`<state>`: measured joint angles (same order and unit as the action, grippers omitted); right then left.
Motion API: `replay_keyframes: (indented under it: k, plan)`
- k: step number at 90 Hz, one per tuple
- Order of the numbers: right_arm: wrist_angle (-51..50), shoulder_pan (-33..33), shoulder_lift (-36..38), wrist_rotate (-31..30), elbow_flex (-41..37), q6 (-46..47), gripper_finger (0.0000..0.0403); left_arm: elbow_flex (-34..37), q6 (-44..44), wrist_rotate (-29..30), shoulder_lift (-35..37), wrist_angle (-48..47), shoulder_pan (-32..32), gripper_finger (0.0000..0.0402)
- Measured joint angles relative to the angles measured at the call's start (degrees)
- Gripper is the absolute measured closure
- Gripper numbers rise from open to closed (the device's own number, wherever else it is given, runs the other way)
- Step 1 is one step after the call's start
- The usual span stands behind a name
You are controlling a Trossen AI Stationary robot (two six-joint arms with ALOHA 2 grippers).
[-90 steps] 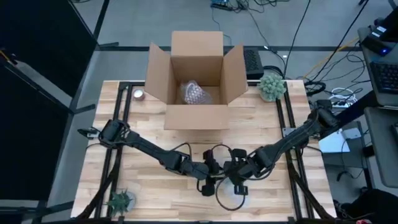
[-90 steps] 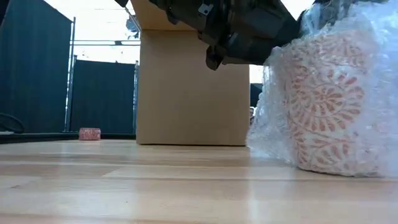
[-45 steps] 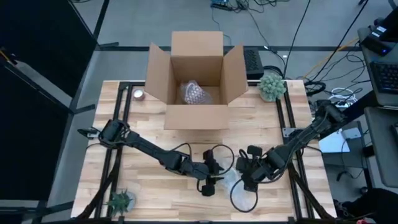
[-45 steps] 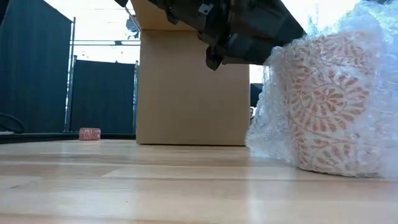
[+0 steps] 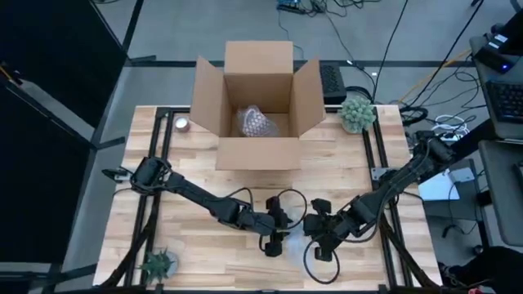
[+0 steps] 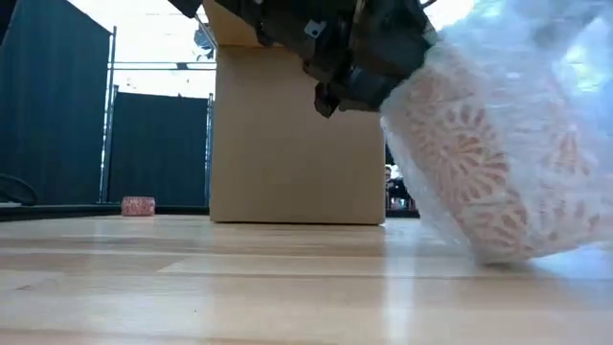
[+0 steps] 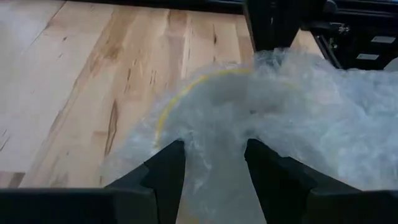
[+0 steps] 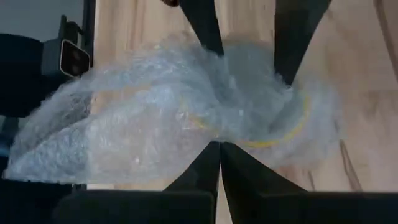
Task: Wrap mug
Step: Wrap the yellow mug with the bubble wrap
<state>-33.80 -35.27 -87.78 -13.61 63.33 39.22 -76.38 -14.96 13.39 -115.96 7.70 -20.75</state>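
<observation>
Low view: bubble-wrapped patterned mug (image 6: 498, 163), tilted.

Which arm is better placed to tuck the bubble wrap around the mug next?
Probably right: the right gripper is already shut on the bubble wrap over the tilted mug; the left gripper is open.

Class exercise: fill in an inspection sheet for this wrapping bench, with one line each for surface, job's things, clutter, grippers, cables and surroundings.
Surface: wooden table, bare planks at the front.
Job's things: patterned mug inside bubble wrap, tilted; open cardboard box holding a wrapped bundle.
Clutter: small plant, green plant, small round object.
Grippers: left gripper open around the wrap; right gripper shut on the wrap.
Cables: loops beside the arms; more on the floor behind.
Surroundings: dark panels.
</observation>
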Motion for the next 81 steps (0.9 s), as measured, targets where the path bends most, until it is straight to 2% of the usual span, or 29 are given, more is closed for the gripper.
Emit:
replay_keyframes:
  k: [15, 33, 53, 74, 81]
  plan:
    - [-0.81, 0.40, -1.07, -0.24, 0.00, -0.22, 0.0403, 0.00, 0.02, 0.00, 0.00, 0.34, 0.00, 0.0242]
    - [-6.25, -1.55, -2.87, 0.27, 0.02, 3.82, 0.0403, -0.02, -0.28, -0.17, 0.00, 1.03, 0.00, 0.0242]
    - [-5.56, -4.05, -3.62, -0.32, -0.35, 5.12, 0.0403, -0.35, -1.25, -3.07, 0.00, 3.62, -0.01, 0.0242]
    - [-2.41, -3.89, -8.34, -1.84, -1.95, 3.76, 0.0403, -0.87, -1.24, -4.37, 0.04, 3.44, -0.04, 0.0242]
    - [-3.28, -3.03, -8.62, 0.39, -1.97, 1.96, 0.0403, -0.87, -1.25, -4.37, 0.00, 3.21, -0.04, 0.0242]
